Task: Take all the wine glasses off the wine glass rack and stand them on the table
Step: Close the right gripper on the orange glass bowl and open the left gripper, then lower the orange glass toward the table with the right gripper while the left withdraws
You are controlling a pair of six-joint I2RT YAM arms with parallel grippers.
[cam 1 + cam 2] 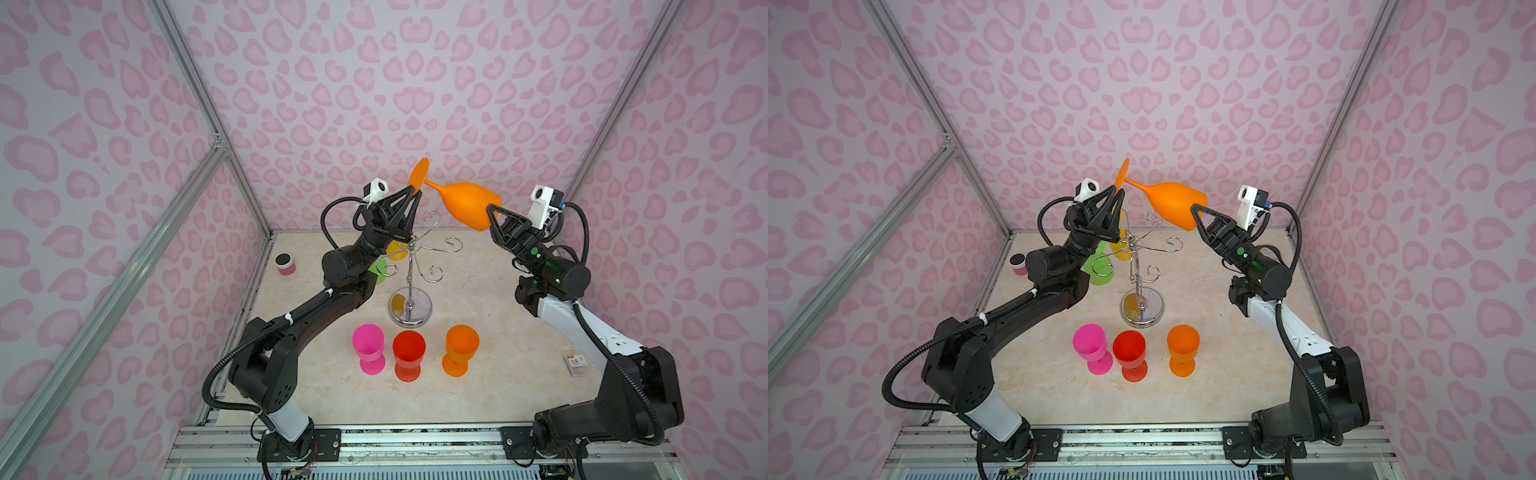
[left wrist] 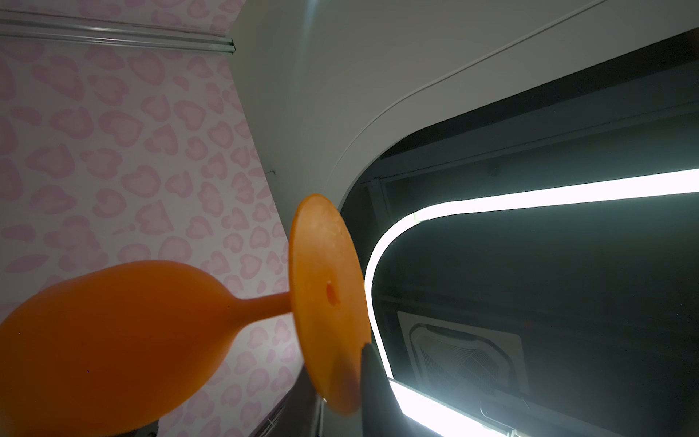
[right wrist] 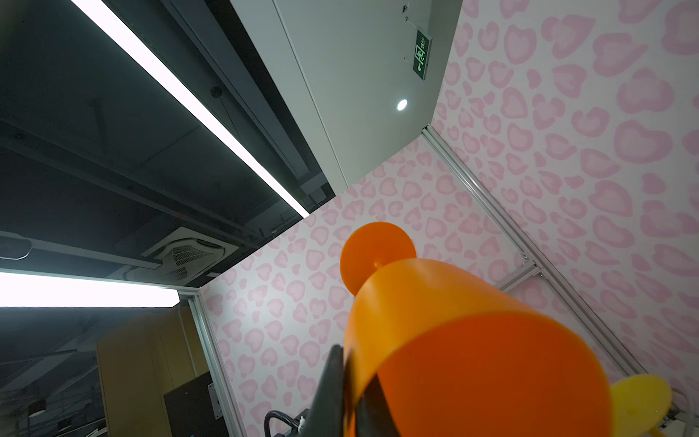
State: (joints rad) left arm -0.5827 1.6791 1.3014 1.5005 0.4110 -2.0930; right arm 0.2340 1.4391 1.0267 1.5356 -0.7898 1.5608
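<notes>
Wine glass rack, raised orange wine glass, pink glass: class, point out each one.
wine glass rack (image 1: 420, 311): in a top view, round mirror base.
raised orange wine glass (image 1: 466, 203): in a top view, bowl.
pink glass (image 1: 368, 340): in a top view, bowl.

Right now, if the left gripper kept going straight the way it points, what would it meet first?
The foot of the orange wine glass, right at the tips of the left gripper; they may already touch, depth is unclear.

Green glass (image 1: 379, 271), yellow glass (image 1: 397, 252) on the wine glass rack (image 1: 409, 276), mostly behind left arm (image 1: 332, 299); packet label (image 1: 576, 364) illegibly small
</notes>
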